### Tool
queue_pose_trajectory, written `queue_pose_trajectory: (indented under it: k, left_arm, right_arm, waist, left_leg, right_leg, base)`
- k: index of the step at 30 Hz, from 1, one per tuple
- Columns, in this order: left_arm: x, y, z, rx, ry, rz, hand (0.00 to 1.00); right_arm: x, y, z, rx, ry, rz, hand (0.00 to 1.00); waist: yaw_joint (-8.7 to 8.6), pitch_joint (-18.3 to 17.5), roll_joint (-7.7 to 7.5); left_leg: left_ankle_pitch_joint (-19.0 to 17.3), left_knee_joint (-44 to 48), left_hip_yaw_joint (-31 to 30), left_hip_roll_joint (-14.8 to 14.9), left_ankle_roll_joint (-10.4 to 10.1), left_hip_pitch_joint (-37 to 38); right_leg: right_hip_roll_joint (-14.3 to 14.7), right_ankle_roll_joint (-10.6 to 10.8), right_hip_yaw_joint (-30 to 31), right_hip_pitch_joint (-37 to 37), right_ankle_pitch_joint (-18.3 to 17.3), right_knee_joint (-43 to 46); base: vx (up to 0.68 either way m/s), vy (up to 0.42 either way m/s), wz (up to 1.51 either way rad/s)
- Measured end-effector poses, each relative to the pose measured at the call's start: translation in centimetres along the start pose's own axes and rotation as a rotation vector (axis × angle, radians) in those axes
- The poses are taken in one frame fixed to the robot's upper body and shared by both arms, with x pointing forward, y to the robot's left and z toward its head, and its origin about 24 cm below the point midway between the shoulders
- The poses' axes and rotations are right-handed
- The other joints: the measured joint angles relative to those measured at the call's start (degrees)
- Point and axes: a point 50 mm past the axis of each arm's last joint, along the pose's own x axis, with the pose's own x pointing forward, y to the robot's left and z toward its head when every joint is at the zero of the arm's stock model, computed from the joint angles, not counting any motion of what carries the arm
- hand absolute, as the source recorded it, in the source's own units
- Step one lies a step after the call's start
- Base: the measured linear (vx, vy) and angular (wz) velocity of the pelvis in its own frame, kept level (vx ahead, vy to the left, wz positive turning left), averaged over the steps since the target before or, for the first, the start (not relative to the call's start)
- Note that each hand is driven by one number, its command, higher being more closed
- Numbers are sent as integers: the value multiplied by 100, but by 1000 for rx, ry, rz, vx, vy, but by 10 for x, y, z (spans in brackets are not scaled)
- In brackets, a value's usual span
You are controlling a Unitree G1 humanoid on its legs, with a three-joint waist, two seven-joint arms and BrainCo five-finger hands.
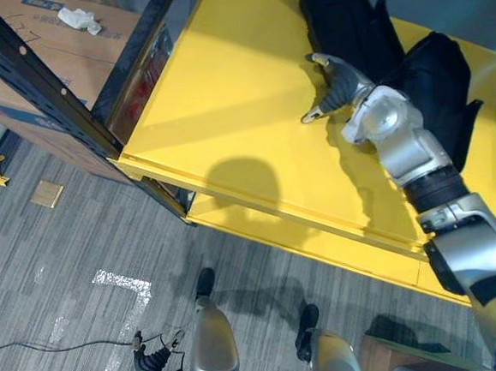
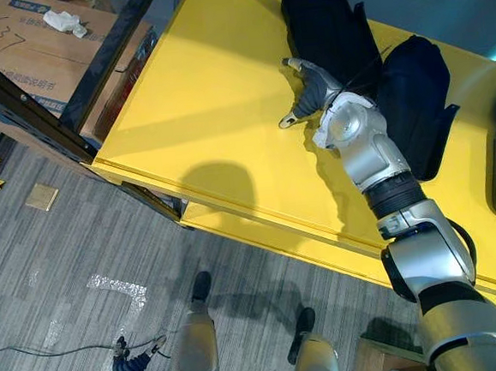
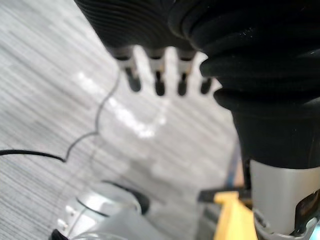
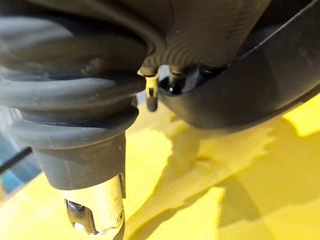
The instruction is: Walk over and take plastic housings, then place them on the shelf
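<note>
My right hand [image 1: 336,82] reaches over the yellow shelf [image 1: 223,93], right at the edge of a black plastic housing [image 1: 342,19]; I cannot tell whether it grips. A second housing [image 1: 439,80] lies beside my wrist. My left hand [image 3: 159,85] hangs relaxed above the floor [image 3: 45,100].

Bright overhead light, white glare on floor [image 1: 64,251], shelf [image 1: 241,100] brightly lit

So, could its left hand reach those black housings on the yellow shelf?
Probably not: the left hand hangs low over the floor, far from the black housings; the right hand is beside them.
</note>
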Motion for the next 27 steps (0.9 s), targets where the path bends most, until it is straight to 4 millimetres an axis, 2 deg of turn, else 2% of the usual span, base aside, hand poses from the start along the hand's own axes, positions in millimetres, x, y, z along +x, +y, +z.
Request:
queue_pose_trajectory:
  k: [5,9,13,16,21,27]
  left_arm:
    - [0,1,-1,5,5,0,0]
    - [1,1,0,6,5,0,0]
    - [1,1,0,8,5,-8,0]
    - [1,1,0,8,5,-12,0]
    - [0,0,-2,13,15,-15,0]
    - [-1,-2,-3,10,21,-19,0]
  right_arm:
    - [-5,14,9,128,-99,48,0]
    - [-6,28,28,245,-190,100,0]
    - [-7,55,55,397,-281,153,0]
    - [-7,66,63,472,-288,139,0]
    - [-7,78,62,553,-224,46,0]
    - [-6,64,47,572,-156,-151,0]
  waist:
    - [-22,-12,-15]
    - [-19,-22,-25]
    - [-15,-24,-26]
    - [6,-25,-24]
    - [13,-64,-8]
    - [11,-118,44]
  left_leg:
    - [0,3,-1,24,0,6]
    - [-1,8,-7,41,0,6]
    - [-3,19,-17,39,4,5]
    - [-28,40,-29,33,44,5]
    - [-53,96,-77,-53,82,-21]
    - [-29,136,-192,-66,45,-146]
  right_leg:
    - [22,-1,3,-1,0,1]
    - [41,-4,3,1,-2,2]
    - [40,-9,-4,8,-9,15]
    - [35,-18,-17,24,-20,32]
    - [-51,1,-45,17,-97,148]
    - [-51,-1,-137,-23,-100,174]
  base:
    - [0,0,0]
    - [0,0,0]
    - [0,0,0]
    - [-12,1,2]
    - [-11,6,6]
    - [-12,-2,9]
